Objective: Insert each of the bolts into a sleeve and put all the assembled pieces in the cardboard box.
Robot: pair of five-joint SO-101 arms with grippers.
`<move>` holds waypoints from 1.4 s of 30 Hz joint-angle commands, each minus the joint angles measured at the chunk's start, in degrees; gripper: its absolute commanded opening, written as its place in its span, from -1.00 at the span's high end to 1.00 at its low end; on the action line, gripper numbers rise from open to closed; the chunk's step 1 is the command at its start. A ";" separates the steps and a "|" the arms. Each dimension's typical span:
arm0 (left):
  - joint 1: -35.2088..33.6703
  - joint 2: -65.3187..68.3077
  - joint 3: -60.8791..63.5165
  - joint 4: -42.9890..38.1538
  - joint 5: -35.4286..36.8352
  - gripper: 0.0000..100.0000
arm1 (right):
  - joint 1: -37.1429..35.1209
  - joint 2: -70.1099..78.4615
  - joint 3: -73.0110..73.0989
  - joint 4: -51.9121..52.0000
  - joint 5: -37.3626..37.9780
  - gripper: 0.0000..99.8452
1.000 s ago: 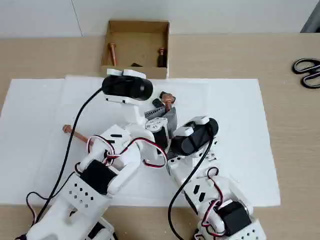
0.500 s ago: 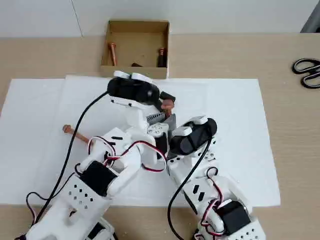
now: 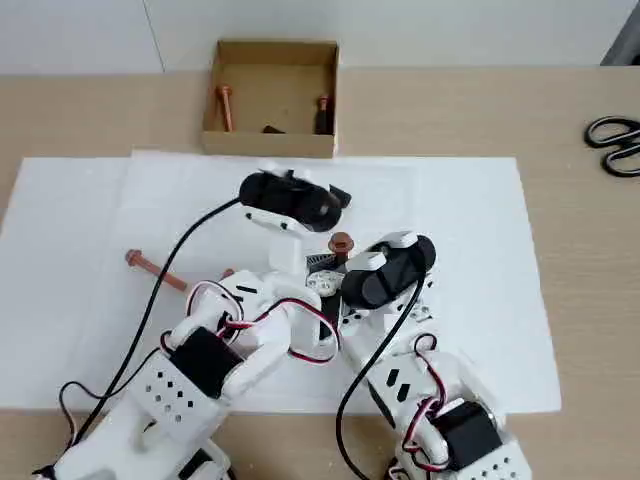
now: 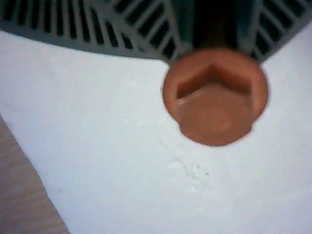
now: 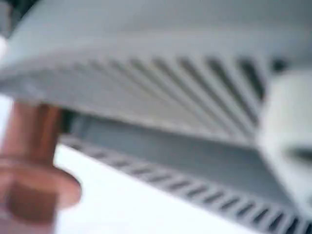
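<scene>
Left hand [image 3: 322, 260] was pinching a copper bolt [image 4: 214, 97], its head poking out over the white sheet [image 3: 480, 230] between the two arms; right hand [image 5: 161, 141] sat close beside that bolt, grip impossible to judge; another bolt [image 3: 150, 267] lay loose on the sheet, well apart; the cardboard box [image 3: 215, 95], on the surface [image 3: 450, 110] beyond the sheet, held two copper-headed pieces [image 3: 224, 105].

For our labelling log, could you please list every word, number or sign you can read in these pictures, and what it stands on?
None: no readable word, number or sign shows on the cardboard box, the bolt or the white sheet.
</scene>
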 commanded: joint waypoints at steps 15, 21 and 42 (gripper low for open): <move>-0.09 -0.88 -2.42 7.03 -2.29 0.56 | -0.13 -1.27 -0.88 -1.45 0.00 0.99; -5.19 -0.88 -9.19 16.18 -2.55 0.56 | -0.13 -1.27 -0.88 -1.36 0.00 0.99; -47.03 -0.79 -16.22 34.73 -31.12 0.42 | 21.67 20.26 -23.21 10.24 6.95 0.99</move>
